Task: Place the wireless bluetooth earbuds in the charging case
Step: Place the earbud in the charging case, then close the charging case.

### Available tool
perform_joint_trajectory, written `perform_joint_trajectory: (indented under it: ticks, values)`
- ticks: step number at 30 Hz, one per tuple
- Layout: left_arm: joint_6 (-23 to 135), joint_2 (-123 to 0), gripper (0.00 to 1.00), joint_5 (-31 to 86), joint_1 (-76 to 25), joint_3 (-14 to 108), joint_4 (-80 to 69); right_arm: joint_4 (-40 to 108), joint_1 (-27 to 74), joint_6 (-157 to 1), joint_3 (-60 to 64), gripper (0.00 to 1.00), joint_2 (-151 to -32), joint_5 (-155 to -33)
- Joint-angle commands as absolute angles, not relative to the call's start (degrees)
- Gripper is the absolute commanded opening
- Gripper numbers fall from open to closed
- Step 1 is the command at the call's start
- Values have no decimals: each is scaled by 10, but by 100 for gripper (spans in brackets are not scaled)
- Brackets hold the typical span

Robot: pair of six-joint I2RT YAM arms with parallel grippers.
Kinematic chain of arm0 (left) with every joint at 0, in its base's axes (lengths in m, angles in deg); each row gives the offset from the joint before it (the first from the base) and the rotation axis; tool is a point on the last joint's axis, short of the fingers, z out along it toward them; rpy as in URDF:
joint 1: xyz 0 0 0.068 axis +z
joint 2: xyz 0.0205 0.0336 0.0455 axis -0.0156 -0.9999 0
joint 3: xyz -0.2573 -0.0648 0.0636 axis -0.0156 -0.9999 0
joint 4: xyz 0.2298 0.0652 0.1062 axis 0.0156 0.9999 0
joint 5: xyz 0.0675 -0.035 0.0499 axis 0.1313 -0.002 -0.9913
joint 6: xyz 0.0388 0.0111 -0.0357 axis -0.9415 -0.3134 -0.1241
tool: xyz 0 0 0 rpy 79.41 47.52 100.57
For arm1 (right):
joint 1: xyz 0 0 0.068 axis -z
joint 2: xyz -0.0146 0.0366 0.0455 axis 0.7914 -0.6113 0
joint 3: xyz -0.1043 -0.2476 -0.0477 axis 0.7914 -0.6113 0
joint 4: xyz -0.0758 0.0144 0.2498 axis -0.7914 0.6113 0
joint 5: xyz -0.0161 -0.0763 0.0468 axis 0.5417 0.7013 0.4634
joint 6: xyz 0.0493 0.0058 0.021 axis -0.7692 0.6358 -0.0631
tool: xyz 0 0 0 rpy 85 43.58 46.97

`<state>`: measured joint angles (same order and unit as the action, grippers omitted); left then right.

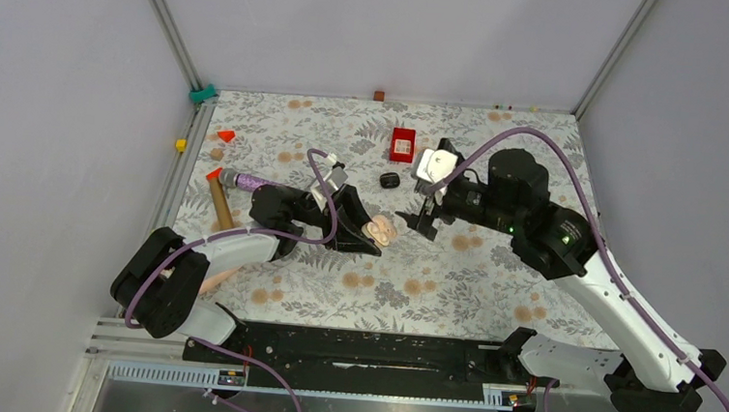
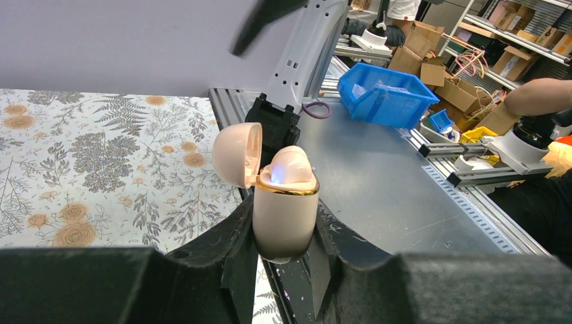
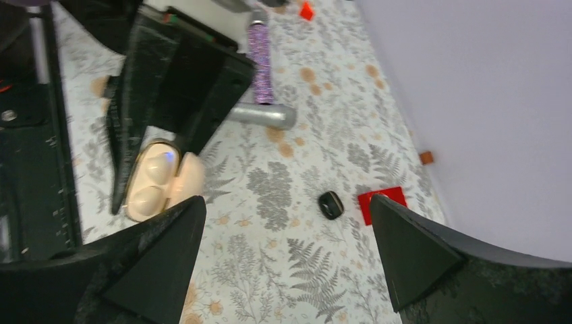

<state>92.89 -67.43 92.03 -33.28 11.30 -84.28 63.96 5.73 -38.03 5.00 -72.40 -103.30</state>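
left wrist cam: left gripper is clamping the beige charging case upright, lid open, earbuds sitting inside. right gripper is hovering nearby w/ jaws wide, holding nothing.

Plain grey walls enclose a floral-patterned table.

The left hand gripped a pale beige charging case upright between its black fingers. The lid stood hinged open to the left, and a pale earbud sat inside beside a blue glow, over the floral counter edge.
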Motion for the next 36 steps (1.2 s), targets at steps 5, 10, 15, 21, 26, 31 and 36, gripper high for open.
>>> perform_joint_trajectory:
  ticks: [5, 10, 15, 21, 26, 31, 36]
  values:
    - [922, -676, 0, 894, -333, 119, -873, 461, 91, -419, -74, 99, -690, -904]
    - [919, -690, 0, 874, -333, 118, -871, 460, 93, -449, -104, 99, -697, -1011]
    - [916, -697, 0, 873, -333, 117, -870, 474, 93, -464, -91, 100, -692, -1047]
    - [914, -705, 0, 864, -332, 118, -868, 526, 93, -463, -59, 99, -681, -1119]
    - [898, -713, 0, 844, -329, 125, -830, 564, 93, -435, -24, 99, -673, -1007]
    - [852, -745, 0, 815, -322, 161, -706, 519, 102, -391, -64, 100, -660, -763]
    - [741, -802, 0, 747, -319, 235, -469, 433, 170, -419, -142, 100, -644, -716]
